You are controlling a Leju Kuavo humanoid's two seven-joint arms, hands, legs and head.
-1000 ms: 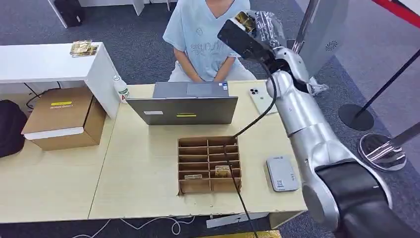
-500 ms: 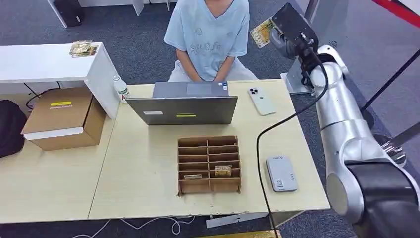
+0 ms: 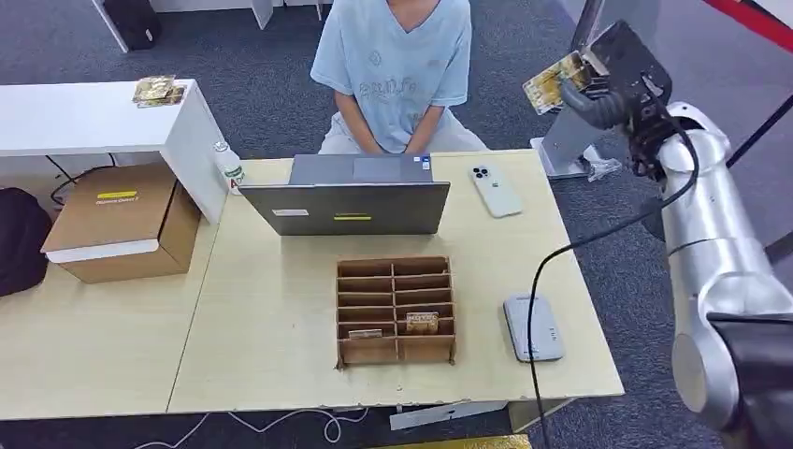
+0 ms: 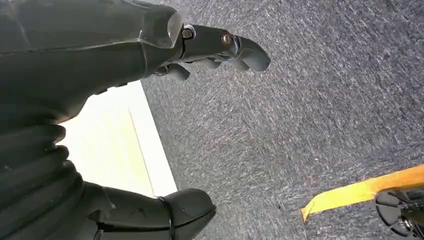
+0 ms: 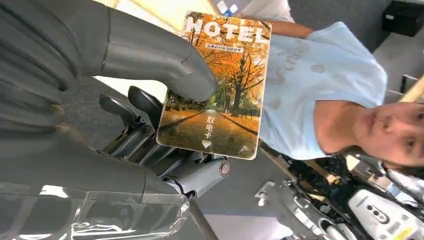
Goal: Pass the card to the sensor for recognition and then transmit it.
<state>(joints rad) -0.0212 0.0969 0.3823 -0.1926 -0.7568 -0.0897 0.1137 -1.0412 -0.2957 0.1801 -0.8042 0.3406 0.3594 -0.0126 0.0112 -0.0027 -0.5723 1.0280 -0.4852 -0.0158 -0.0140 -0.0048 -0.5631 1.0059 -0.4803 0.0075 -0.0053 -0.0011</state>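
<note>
- A grey carpeted room held a pale wooden counter (image 3: 281,309), with a person (image 3: 397,65) seated behind it at about twelve o'clock.
- The card (image 5: 215,82), printed with an autumn avenue and the word HOTEL, was up in the air at about one o'clock, well above the counter's far right corner and to the right of the person.
- The right hand (image 3: 598,79) had it pinched: the thick thumb (image 5: 155,62) lay across the printed face, darker fingers (image 5: 145,130) backed it from behind, and most of the card stuck out past the thumb.
- The left hand (image 4: 125,115) hung over the carpet beside the counter edge, fingers loosely apart, holding nothing.
- The grey card reader (image 3: 533,327) lay flat on the counter at about five o'clock, just right of the cardboard divider tray (image 3: 395,311) and well apart from the card.
- Risk, as I judge it: the pinch covers only one end, so a quick swing could let the card pivot or slip to the floor.
- A handover could also fumble if the thumb lifted before the person had hold.
</note>
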